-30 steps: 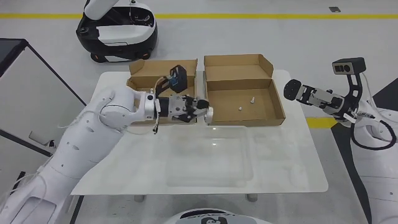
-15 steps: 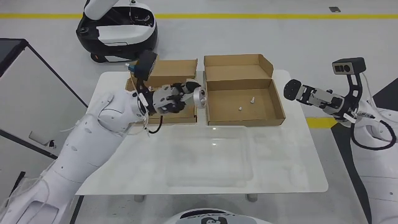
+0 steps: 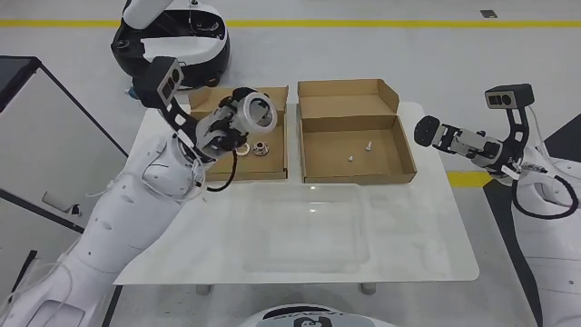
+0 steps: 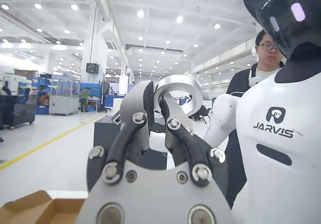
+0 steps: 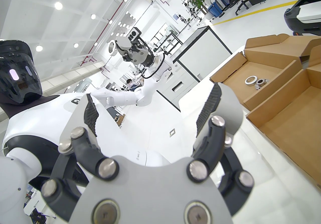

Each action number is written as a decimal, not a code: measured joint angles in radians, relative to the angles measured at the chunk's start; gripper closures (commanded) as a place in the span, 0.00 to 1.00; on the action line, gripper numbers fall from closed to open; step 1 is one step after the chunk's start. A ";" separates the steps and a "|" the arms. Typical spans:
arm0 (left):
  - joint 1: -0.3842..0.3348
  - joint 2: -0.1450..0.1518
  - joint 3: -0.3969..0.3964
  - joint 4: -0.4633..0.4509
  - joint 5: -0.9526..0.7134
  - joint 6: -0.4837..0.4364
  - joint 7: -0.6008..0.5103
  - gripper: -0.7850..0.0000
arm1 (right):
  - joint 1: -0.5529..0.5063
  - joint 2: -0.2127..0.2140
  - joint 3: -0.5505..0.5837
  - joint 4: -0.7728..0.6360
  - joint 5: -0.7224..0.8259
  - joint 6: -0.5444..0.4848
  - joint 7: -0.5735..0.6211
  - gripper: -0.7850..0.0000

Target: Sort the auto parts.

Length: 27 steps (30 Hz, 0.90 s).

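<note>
1. Nearest: a white table [image 3: 418, 245]. A clear rectangular tray [image 3: 309, 229] lies on its near half.
2. Beyond the tray, two open boxes stand side by side.
   - The left brown cardboard box [image 3: 275, 165] holds a flat silver ring [image 3: 242, 148] and a flanged silver bushing [image 3: 260, 151], just beside each other.
   - The right brown cardboard box [image 3: 359, 180] holds two small pale parts [image 3: 350, 157] near its middle.
3. The left gripper [image 4: 155, 94] is raised above the left box. Its jaws are clenched on a wide silver metal ring [image 4: 176, 82]. One finger sits inside the ring's hole and the other outside, pinching the wall between them. The ring is clear of the box and the table.
4. The right gripper [image 5: 152, 99] hangs off the table's right edge, beside the right box and well apart from the parts. Its jaws are released, with nothing between them.
5. Farthest: on the floor past the table stands a black-and-white wheeled robot base [image 3: 172, 50]. A yellow floor line [image 3: 363, 24] runs behind it.
</note>
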 measured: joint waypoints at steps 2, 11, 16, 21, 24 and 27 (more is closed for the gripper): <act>0.003 0.007 0.010 -0.004 0.091 0.000 0.100 1.00 | 0.000 0.000 0.000 0.000 0.000 0.000 0.000 0.00; 0.001 0.048 0.094 0.055 0.556 0.000 0.597 1.00 | 0.000 0.000 0.000 0.000 0.000 0.000 0.000 0.00; 0.002 0.047 0.094 0.054 0.482 0.000 0.536 1.00 | 0.000 0.000 0.000 0.000 0.000 0.000 0.000 0.00; 0.002 0.047 0.094 0.054 0.485 0.000 0.538 1.00 | 0.000 0.000 0.000 0.000 0.000 0.000 0.000 0.00; 0.002 0.047 0.094 0.054 0.485 0.000 0.538 1.00 | 0.000 0.000 0.000 0.000 0.000 0.000 0.000 0.00; 0.002 0.047 0.094 0.054 0.485 0.000 0.538 1.00 | 0.000 0.000 0.000 0.000 0.000 0.000 0.000 0.00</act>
